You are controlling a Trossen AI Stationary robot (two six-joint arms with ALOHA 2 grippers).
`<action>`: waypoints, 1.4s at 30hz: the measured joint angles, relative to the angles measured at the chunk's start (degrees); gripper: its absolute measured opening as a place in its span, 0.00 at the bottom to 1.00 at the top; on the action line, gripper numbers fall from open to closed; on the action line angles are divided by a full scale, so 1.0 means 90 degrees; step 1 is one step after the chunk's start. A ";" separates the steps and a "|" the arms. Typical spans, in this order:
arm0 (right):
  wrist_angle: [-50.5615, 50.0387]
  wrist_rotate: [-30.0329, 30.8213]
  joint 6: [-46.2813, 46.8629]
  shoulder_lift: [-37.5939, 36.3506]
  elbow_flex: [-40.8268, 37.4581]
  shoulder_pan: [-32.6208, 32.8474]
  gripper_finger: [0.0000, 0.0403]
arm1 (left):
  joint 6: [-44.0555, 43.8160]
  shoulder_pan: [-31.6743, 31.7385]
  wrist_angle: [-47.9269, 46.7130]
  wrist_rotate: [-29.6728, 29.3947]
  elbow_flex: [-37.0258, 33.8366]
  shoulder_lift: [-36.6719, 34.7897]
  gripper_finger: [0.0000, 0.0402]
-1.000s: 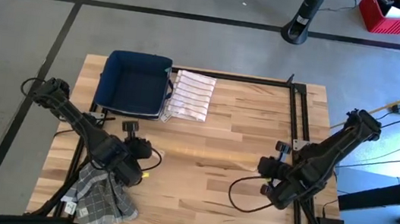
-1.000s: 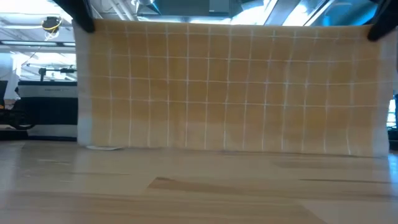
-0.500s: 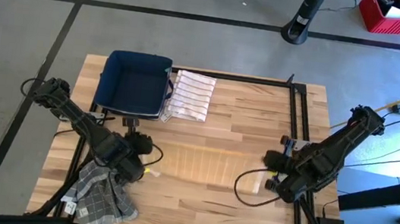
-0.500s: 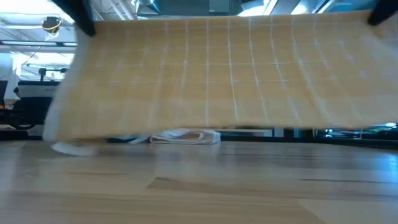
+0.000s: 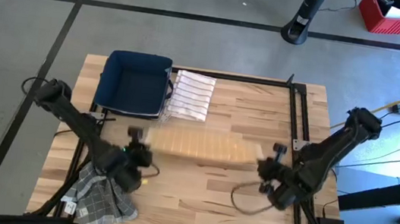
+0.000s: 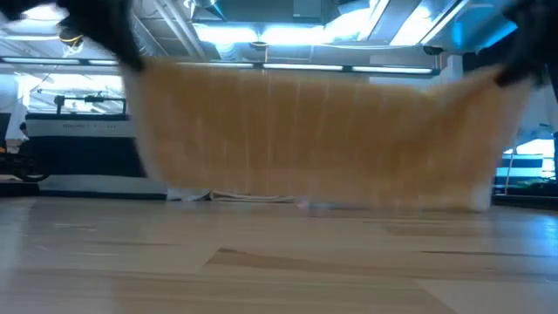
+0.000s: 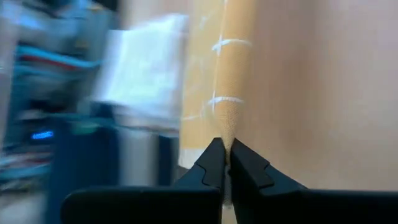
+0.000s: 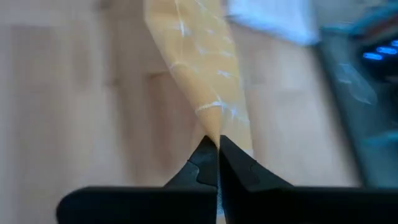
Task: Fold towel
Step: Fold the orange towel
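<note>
A tan towel [image 5: 203, 145] with thin white grid lines stretches between my two grippers over the middle of the table. In the low view the towel [image 6: 323, 139] hangs as a wide sheet. Its lower edge [image 6: 331, 205] is close to the tabletop; I cannot tell whether it touches. My left gripper [image 5: 136, 149] is shut on the towel's left top corner. My right gripper [image 5: 264, 170] is shut on its right top corner. From the grippers the cloth slopes away toward the table's far edge. My left gripper [image 7: 225, 146] pinches the towel's corner [image 7: 229, 127] between its two fingers. It slants down toward the far side. The cloth runs away from the fingertips, drawn fairly taut toward the other gripper. My right gripper [image 8: 213, 142] pinches the opposite corner [image 8: 212, 123] between its two fingers. It also slants down toward the far side. The towel spreads out beyond the fingertips, its held edge clear of the table.
A blue bin [image 5: 136, 83] stands at the far left. A folded striped towel [image 5: 191, 96] lies beside it. A grey checked cloth [image 5: 103, 196] hangs over the near left corner. A black frame rail [image 5: 297, 116] runs along the table's right side.
Both grippers have sunk and tipped with the towel. One second ago it hung straight down. Its free lower edge then swung up toward the far edge, and has now come down again near the tabletop. The sheet now slopes away toward the far side.
</note>
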 joint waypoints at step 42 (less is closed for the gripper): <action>0.2021 -0.1934 0.3073 0.0641 -0.1055 0.0692 0.46 | 0.1184 0.1181 0.5974 0.1787 -0.1026 0.0522 0.31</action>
